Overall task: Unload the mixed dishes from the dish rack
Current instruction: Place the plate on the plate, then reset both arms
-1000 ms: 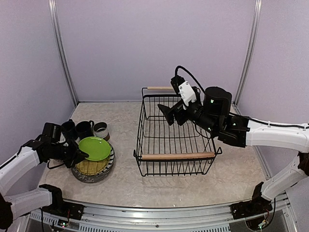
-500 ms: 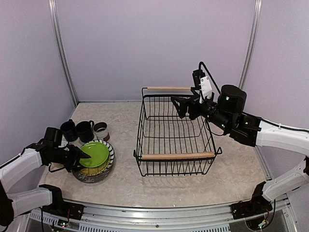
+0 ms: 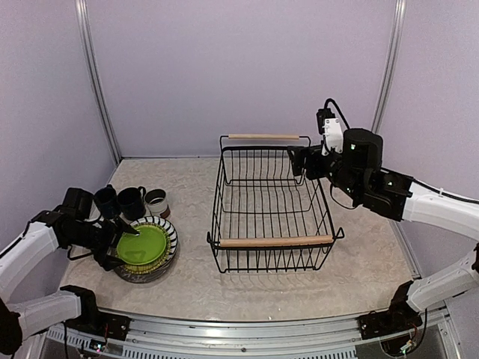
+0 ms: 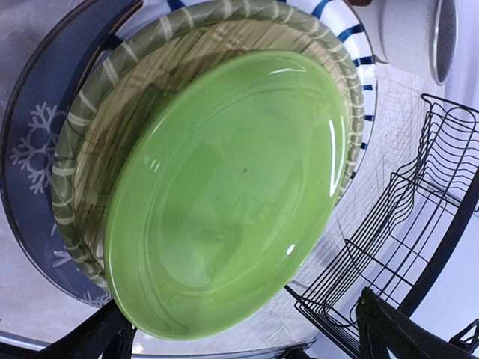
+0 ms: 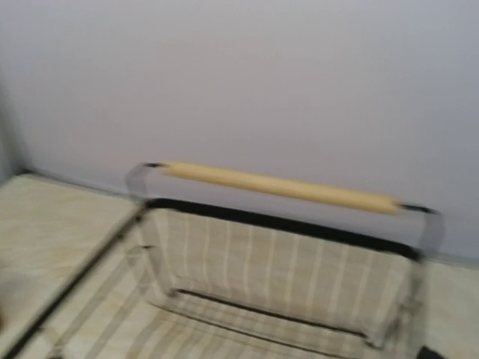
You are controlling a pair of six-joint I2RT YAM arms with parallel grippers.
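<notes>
The left gripper [image 3: 118, 247] has just let go. Its fingers [image 4: 105, 338] stand wide apart on either side of the lime-green plate's [image 3: 144, 247] near rim, no longer pinching it. The plate lies flat on top of the stack at the left of the table [image 3: 359, 262], resting on an olive woven-pattern dish [image 4: 112, 127]. Under that sit the striped plate [image 3: 171, 233] and a dark snowflake dish [image 4: 30, 142]. Two dark mugs [image 3: 120, 200] and the white-brown cup [image 3: 157, 200] stand just beyond the stack.

The dish rack [image 3: 273, 241] sits in the middle of the table with nothing showing inside its wires. Judging by this, the green plate looks like the last item out and the unloading is essentially complete. What remains is for the left arm to draw back without dragging the plate off the pile.

A second ago the left gripper was clenched on the plate's rim and held the plate tilted above the stack. Since then the plate has come down, settled level, and the fingers have spread. The right gripper [image 3: 298, 161], open and empty, hung over the middle of the rack then. It now sits by the rack's far right corner, its camera looking blurrily at the far handle [image 5: 277, 185].
</notes>
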